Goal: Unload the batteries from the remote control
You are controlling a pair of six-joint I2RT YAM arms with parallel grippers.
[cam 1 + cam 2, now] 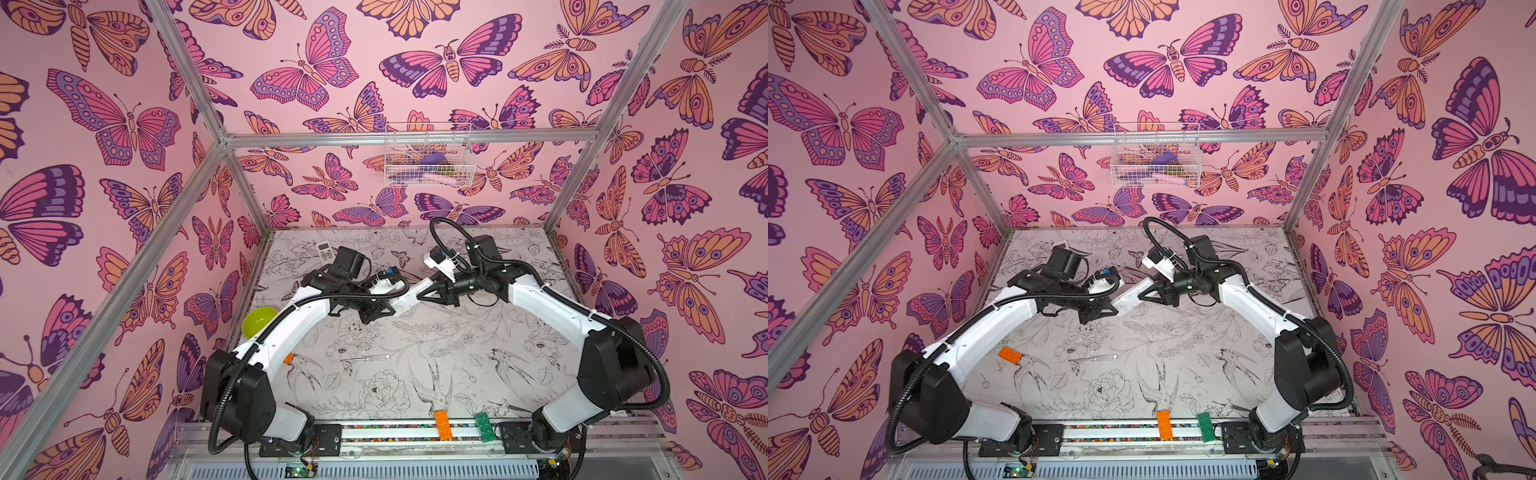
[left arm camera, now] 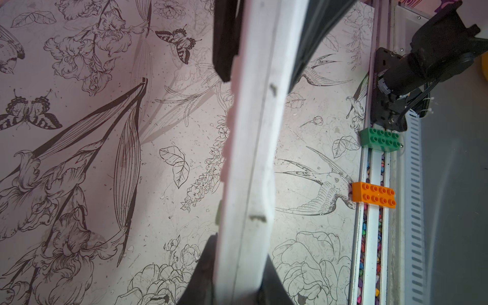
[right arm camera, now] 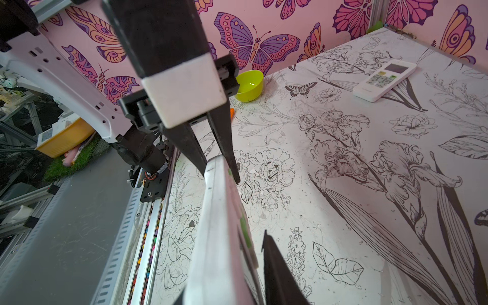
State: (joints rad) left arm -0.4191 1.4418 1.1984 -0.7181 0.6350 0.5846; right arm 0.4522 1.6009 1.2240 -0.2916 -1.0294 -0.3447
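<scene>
A white remote control (image 1: 409, 297) (image 1: 1133, 297) hangs above the table's middle, held at one end. My left gripper (image 1: 391, 310) (image 1: 1113, 307) is shut on its left end; in the left wrist view the remote (image 2: 250, 158) runs edge-on out from between the jaws. My right gripper (image 1: 424, 292) (image 1: 1144, 295) is closing on the other end. In the right wrist view one dark finger (image 3: 277, 269) is beside the buttoned face of the remote (image 3: 219, 237), and the other finger is mostly hidden behind it. The batteries are out of view.
A second white remote (image 1: 325, 250) (image 3: 384, 79) lies at the back left. A lime bowl (image 1: 258, 322) sits by the left wall. A thin screwdriver (image 1: 365, 358) lies mid-table, and an orange brick (image 1: 1010, 355) near the left edge. Orange (image 1: 442, 426) and green (image 1: 483, 424) bricks rest on the front rail.
</scene>
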